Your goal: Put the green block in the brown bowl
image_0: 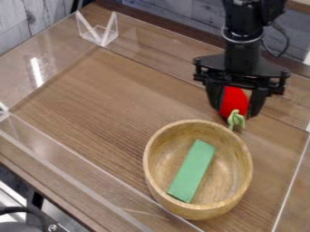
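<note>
The flat, elongated mint-green block [194, 170] lies inside the large round light-brown wooden bowl [164, 185] on the wood-plank surface [91, 109]. Just beyond the bowl's rim, the black gripper [237, 98] is at the red strawberry-like toy with a green stem [234, 105]; whether its fingers grasp the toy, I cannot tell.

A: Condition of the green block [191, 170]?
B: Mint-green, flat, elongated, rectangular. Lies inside the brown bowl, on its bottom, long axis slightly oblique.
A: And the brown bowl [155, 172]?
B: Light-brown, round, visible wood grain, thick rim. Upright, opening upward, on the wooden table [85, 118]. Green block within, surrounded by bare interior.
</note>
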Controlling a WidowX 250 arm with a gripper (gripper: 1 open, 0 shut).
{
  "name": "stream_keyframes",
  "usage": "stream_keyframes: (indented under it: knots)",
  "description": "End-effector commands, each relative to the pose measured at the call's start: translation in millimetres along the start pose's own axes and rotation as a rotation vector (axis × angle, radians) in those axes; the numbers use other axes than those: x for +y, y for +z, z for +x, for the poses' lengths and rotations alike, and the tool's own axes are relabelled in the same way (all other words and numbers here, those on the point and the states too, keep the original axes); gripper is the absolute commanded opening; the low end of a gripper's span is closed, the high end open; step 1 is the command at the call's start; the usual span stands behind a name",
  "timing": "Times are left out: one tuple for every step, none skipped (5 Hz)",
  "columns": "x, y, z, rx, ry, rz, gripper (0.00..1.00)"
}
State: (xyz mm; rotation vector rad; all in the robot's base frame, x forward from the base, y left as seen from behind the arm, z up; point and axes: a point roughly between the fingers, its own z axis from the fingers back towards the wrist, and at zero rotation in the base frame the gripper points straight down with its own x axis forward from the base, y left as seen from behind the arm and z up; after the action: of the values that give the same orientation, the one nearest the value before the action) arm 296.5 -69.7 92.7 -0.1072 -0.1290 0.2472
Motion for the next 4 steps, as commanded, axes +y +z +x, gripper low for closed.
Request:
stream_keyframes:
  knots:
    - [1.4, 14.8, 17.7, -0.057, 0.027, -0.016, 0.0]
    - [3.0, 11.9, 18.4, -0.063, 0.066, -0.013, 1.0]
    - [4.1, 8.3, 18.7, -0.066, 0.104, -0.009, 1.0]
    - [4.7, 5.0, 11.5, -0.058, 0.095, -0.001, 1.0]
